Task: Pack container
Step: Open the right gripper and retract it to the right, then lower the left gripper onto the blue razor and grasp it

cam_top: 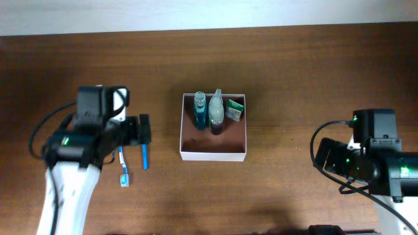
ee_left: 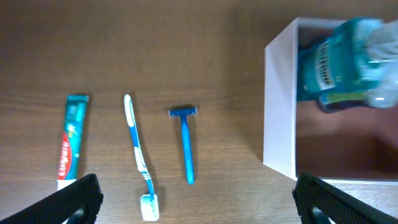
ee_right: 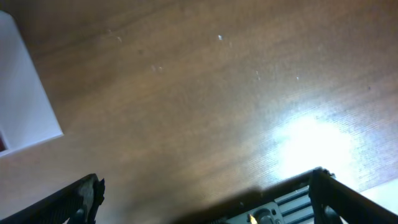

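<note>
Over the left side of the tabletop (cam_top: 294, 65), the left tool (ee_left: 199, 202) hangs released and empty, fingers spread wide above a blue razor (ee_left: 185, 140), a toothbrush (ee_left: 138, 155) and a toothpaste tube (ee_left: 73, 140) lying side by side. Just beyond the razor, mid-tabletop, sits the container (cam_top: 214, 155), holding a teal bottle (cam_top: 200, 111), a clear bottle (cam_top: 216, 112) and a green-and-white packet (cam_top: 235, 109) along its far side. The right tool (ee_right: 205, 199), also released, hangs over bare wood past the container's other side.

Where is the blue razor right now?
In the left wrist view, the blue razor lies flat between the toothbrush and the container. It touches neither and is outside the box, on the left arm's side.
</note>
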